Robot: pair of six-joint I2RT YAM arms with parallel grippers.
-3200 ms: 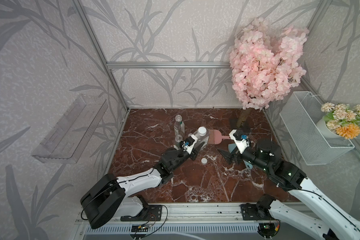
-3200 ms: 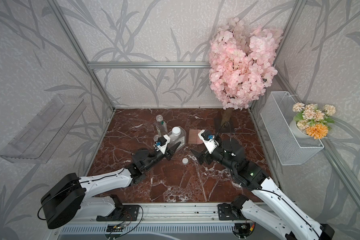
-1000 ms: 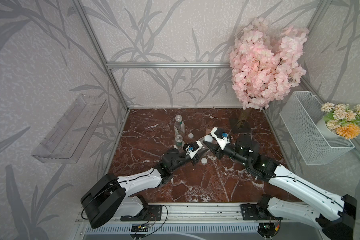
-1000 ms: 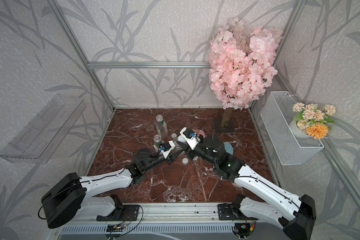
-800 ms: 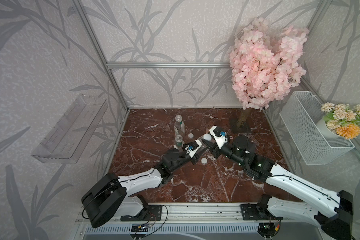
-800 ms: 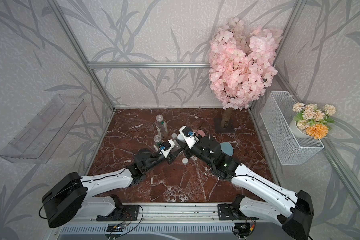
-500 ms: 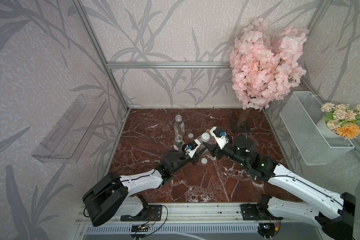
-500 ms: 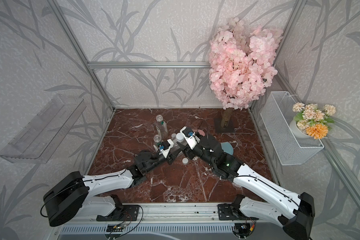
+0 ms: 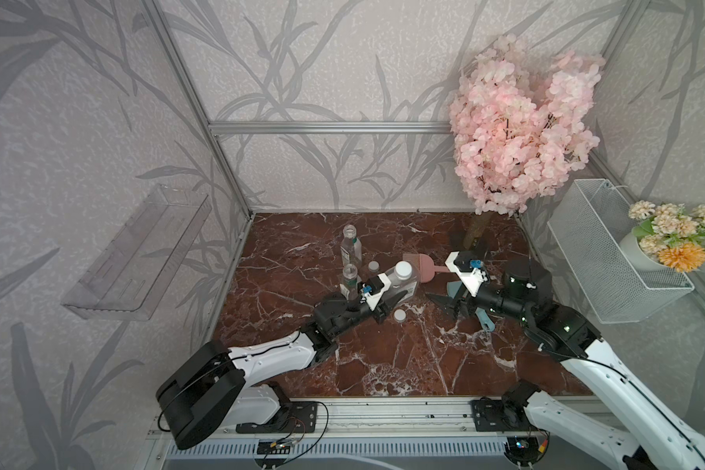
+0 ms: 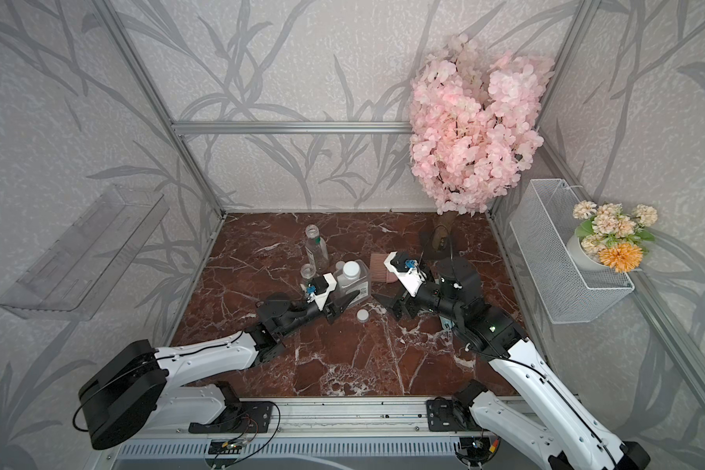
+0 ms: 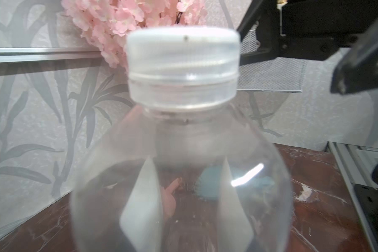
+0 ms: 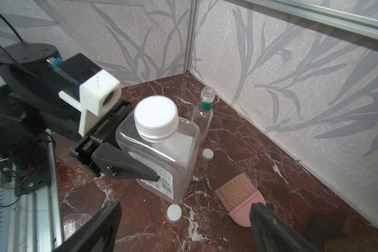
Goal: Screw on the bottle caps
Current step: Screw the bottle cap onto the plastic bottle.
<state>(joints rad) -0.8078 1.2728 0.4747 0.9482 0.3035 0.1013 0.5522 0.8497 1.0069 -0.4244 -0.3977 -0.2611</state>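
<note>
My right jaws have let go and backed off to the right. A second ago they were up at the top of the square bottle (image 9: pixel 404 287). The white cap (image 9: pixel 402 269) stayed on it.

On the left of the counter (image 9: pixel 383 366) stand the back round bottle (image 9: pixel 351 243) and the near round bottle (image 9: pixel 349 278). Both tops are open.

Next to them, my left jaws are closed on the sides of the square bottle, low down. They hold it standing on the counter. From my left wrist, the white cap sits flat and level on the neck, so I think this bottle is nearly done.

Two more caps lie flat on the counter. The back loose cap (image 9: pixel 373 266) is beside the near round bottle. The front loose cap (image 9: pixel 400 314) is just in front of the square bottle.

On the right, my right jaws are spread wide and hold nothing. They hang low near the pink brush (image 9: pixel 422 266) and the blue brush (image 9: pixel 485 321).

I think the white cap on the square bottle comes next. To do it well, I should come straight down over it and pinch it by its rim. I should keep it level and not bump the square bottle. My left jaws should hold the square bottle still and upright before I start to turn.
</note>
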